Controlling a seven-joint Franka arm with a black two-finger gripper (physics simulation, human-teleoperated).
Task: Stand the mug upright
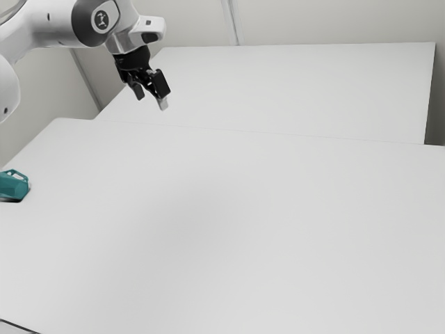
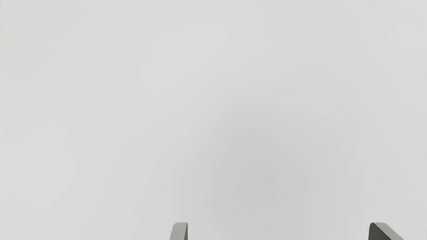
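Gripper [image 1: 151,99] held apart, raised over white, with the teal mug [image 1: 12,186] well off at the exterior view's left edge.
From my remote seat I see the black fingers point downward at a slant, with a wide gap between their tips; in the wrist view the two fingertips stand well apart over a smooth white surface with a soft grey shadow on it. The mug rests on the near white tabletop [image 1: 229,229], partly cut off by the edge of the picture; it looks tipped on its side, its handle [image 1: 17,174] uppermost. Beyond that tabletop, I make out a second white surface [image 1: 299,90], with pale walls [image 1: 334,21] behind.
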